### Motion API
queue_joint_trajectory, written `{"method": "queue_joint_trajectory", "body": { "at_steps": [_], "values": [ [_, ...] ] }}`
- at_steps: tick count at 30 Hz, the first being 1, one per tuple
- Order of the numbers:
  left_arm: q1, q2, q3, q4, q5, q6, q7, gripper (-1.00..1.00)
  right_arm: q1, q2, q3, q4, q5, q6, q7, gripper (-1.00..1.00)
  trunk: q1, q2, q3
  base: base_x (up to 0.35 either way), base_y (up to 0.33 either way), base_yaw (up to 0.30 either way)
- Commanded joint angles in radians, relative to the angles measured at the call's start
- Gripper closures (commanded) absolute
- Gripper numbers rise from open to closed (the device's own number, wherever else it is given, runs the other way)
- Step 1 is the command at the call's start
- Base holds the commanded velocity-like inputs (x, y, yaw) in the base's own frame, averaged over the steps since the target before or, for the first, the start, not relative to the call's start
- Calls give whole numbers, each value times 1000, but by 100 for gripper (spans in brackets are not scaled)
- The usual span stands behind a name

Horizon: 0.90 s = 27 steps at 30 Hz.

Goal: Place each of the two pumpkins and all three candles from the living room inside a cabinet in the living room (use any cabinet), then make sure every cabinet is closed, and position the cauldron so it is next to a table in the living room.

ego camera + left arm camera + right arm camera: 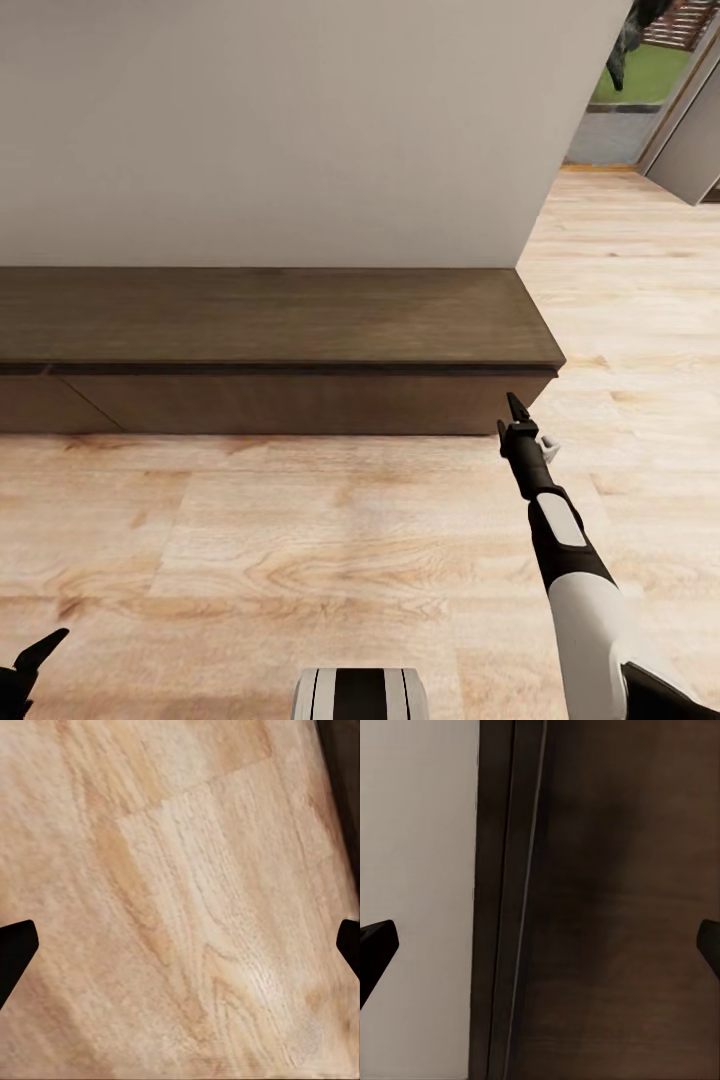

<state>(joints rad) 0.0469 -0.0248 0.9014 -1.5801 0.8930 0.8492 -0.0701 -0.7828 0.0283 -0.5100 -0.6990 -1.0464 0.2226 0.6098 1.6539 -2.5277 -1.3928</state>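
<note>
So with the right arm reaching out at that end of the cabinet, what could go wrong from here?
The right gripper is open and empty, close to the cabinet front near its end corner; pushing further could jam the fingertips against the wood. The fronts are flat with no handles, so any pull may slip. The left gripper hangs well above the floor and is in no danger of scraping it.

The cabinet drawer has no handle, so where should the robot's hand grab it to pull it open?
Probably the drawer front's top edge, from the front at the cabinet's right end. The fronts are flat and handleless; the dark gap under the top board looks like the likeliest fingerhold. The right gripper is open and already close, facing the front, so hooking a finger into that gap seems best.
</note>
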Motion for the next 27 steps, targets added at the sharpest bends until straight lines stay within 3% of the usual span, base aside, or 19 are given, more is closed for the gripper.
{"method": "queue_joint_trajectory", "body": {
  "at_steps": [1,4,7,11,18,27],
  "values": [
    [1,-2,2,0,-7,4,-25,-100,-1,1,-4,0,-9,10,4,-100,0,0,-1,0,0,0],
    [3,-6,2,1,-8,4,-56,-100,-2,1,-4,0,-8,10,6,-100,0,0,-1,0,0,0],
    [13,-30,3,2,-12,2,-122,-100,-1,1,-2,0,-8,5,21,-100,0,0,-1,0,0,0],
    [18,-39,3,8,-20,-4,-160,-100,1,2,-3,12,-8,-11,123,-100,0,0,-1,0,0,0],
    [22,-42,3,11,-24,-6,-170,-100,2,-4,-3,14,-11,-21,157,-100,0,0,-1,23,0,0],
    [29,-45,3,12,-26,-12,-168,-100,2,-5,-3,15,-12,-22,158,-100,0,0,-1,194,0,0]
  ]
}}
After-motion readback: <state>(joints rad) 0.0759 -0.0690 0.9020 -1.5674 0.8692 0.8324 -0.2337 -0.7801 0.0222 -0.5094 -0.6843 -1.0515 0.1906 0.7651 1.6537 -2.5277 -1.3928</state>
